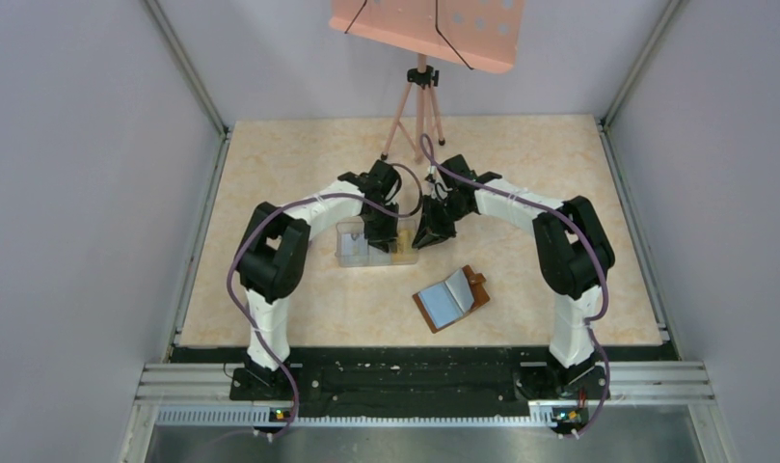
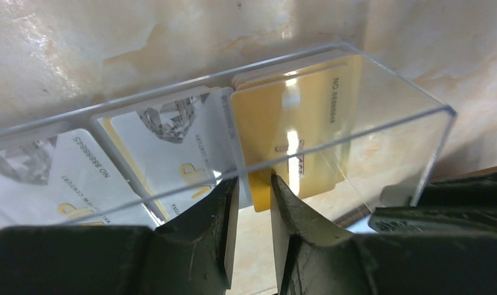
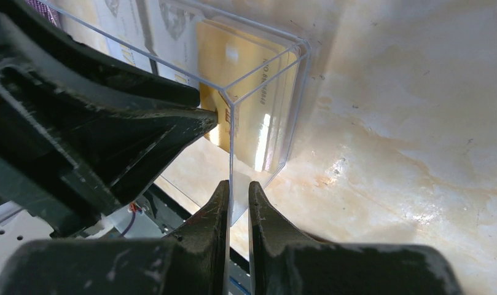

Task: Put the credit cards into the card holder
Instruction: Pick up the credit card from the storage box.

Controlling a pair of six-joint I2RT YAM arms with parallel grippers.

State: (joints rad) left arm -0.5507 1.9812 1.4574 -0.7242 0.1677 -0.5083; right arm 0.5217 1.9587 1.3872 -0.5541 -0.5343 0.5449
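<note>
Orange-yellow credit cards (image 2: 295, 123) stand in the right compartment of a clear plastic box (image 1: 352, 253), with whitish credit cards (image 2: 172, 135) in the compartments to the left. My left gripper (image 2: 253, 183) hangs over the box's front wall, open by a narrow gap. The orange card's lower corner shows between its tips, ungripped. My right gripper (image 3: 238, 184) is shut on the thin end wall of the clear box (image 3: 301, 74). The brown card holder (image 1: 451, 297) lies open on the table, nearer the arms' bases and apart from both grippers.
A pink tripod (image 1: 419, 106) carrying a pink perforated board (image 1: 429, 24) stands at the back of the marble-patterned table (image 1: 289, 154). Grey walls close in both sides. A black rail (image 1: 415, 371) runs along the near edge.
</note>
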